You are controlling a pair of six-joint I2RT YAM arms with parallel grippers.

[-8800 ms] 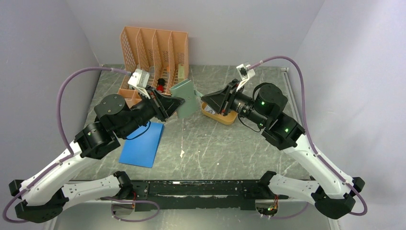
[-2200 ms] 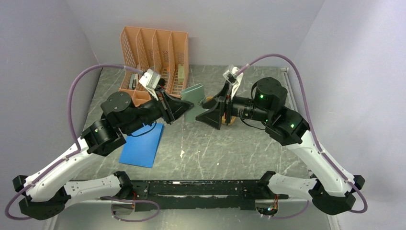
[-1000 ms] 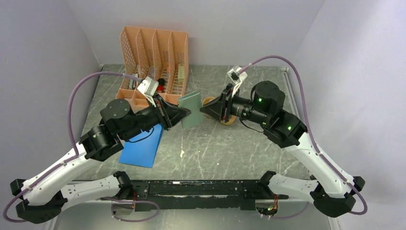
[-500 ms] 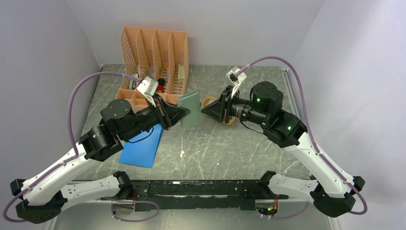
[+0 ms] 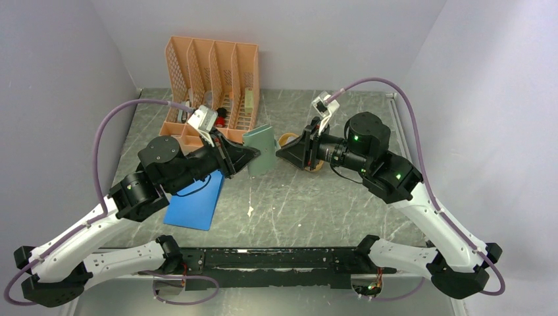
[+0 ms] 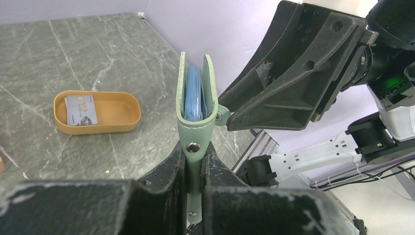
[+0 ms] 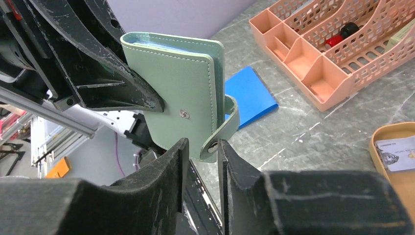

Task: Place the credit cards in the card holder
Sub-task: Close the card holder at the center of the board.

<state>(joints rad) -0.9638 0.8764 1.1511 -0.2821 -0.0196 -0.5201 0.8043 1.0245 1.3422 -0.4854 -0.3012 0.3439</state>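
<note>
My left gripper [image 5: 249, 157] [image 6: 195, 147] is shut on the spine end of the sage-green card holder [image 5: 260, 150] [image 6: 195, 105] and holds it above the table. The holder is nearly folded, with blue inner pockets showing between its covers. My right gripper [image 5: 281, 151] [image 7: 200, 144] faces it from the right. Its jaws stand a little apart around the holder's lower corner [image 7: 171, 93] and the snap tab [image 7: 222, 129]. The tab rests against one finger. A small stack of credit cards [image 6: 80, 109] [image 7: 396, 152] lies in the mustard-yellow tray [image 6: 122, 125] [image 5: 314, 164].
A peach mesh desk organizer [image 5: 214, 72] [image 7: 333, 58] stands at the back left with small items in it. A flat blue pad [image 5: 195, 201] [image 7: 247, 93] lies under the left arm. Grey walls close in both sides.
Over the last second the right gripper has stayed almost in place to the right of the card holder. The left arm has held the holder almost still.
</note>
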